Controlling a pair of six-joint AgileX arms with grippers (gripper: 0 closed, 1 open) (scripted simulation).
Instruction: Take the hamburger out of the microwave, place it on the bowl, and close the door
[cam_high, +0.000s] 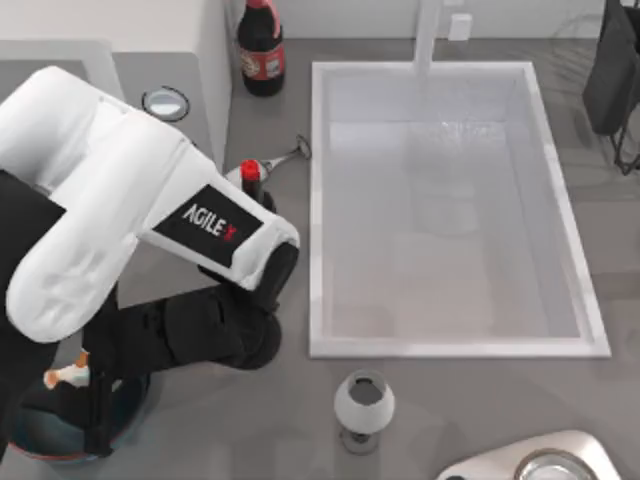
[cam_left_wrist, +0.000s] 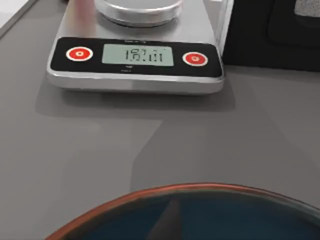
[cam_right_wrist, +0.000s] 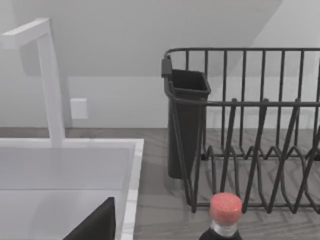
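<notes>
Grey counter; left pincer (cam_high: 85, 385) holds hamburger (cam_high: 66, 377) over bowl (cam_high: 60, 440).

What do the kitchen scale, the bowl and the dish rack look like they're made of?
Kitchen scale: brushed silvery metal body by its sheen, with a glossy black display strip. Bowl: probably glazed ceramic, with a smooth dark teal inside and a reddish-brown rim. Dish rack: thin dark wire, likely coated metal, matte.
</notes>
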